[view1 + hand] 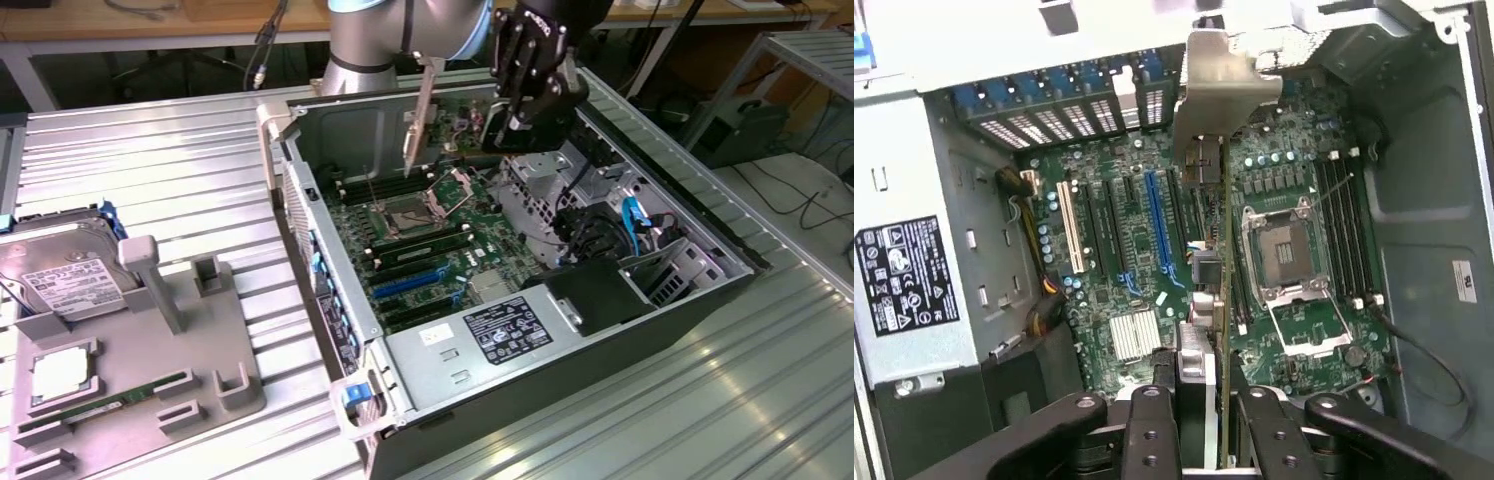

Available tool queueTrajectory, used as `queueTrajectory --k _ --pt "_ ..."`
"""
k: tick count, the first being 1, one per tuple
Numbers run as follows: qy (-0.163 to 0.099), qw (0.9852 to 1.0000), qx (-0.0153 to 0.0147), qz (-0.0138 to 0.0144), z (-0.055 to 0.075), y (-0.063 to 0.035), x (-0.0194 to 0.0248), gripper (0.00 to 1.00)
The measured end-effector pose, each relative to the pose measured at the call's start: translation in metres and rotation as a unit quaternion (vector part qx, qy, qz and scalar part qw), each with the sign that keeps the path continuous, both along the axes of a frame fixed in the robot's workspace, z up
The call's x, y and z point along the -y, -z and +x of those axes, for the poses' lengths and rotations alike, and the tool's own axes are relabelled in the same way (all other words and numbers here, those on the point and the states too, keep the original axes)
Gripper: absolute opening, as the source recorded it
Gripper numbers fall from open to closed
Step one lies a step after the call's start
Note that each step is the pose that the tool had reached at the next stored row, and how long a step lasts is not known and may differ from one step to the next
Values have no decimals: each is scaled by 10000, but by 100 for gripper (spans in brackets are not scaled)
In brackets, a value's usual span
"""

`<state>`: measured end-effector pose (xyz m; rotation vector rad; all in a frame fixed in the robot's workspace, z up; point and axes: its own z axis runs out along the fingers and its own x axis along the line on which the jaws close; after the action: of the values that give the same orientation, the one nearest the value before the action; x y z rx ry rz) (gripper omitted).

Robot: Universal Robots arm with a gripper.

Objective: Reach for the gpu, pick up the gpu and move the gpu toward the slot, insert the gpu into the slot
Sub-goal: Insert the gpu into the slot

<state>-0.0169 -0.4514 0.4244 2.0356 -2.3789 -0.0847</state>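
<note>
The open computer case [340, 135] lies on a ridged metal table [160, 170], its motherboard [434, 245] exposed. Above the board, the gripper [514, 135] [1209, 430] is clamped on the gpu [424, 110] [1224, 85], held on edge, clear of the board, beside the blue slot [1157, 225].

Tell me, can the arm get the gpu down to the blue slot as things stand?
Probably yes. The case lies open, the jaws hold the gpu above the motherboard, and nothing seems to cover the blue slot.
</note>
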Motion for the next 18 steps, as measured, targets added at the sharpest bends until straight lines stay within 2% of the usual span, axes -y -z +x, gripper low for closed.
queueTrajectory --k 1,5,11,12,13,14,16,18 --pt "-144 9999 0 0 0 0 0 28" --pt "-400 9992 0 0 0 0 0 28" --pt "-418 9991 0 -1 0 0 0 28" --pt "-419 9991 8 -3 1 1 0 28" --pt "-419 9991 46 -9 -5 1 -2 28" --pt "-418 9991 118 -17 -12 3 -8 28" --pt "-417 9990 161 -17 -15 17 -13 28" --pt "-418 9990 169 -2 -15 30 -14 28"
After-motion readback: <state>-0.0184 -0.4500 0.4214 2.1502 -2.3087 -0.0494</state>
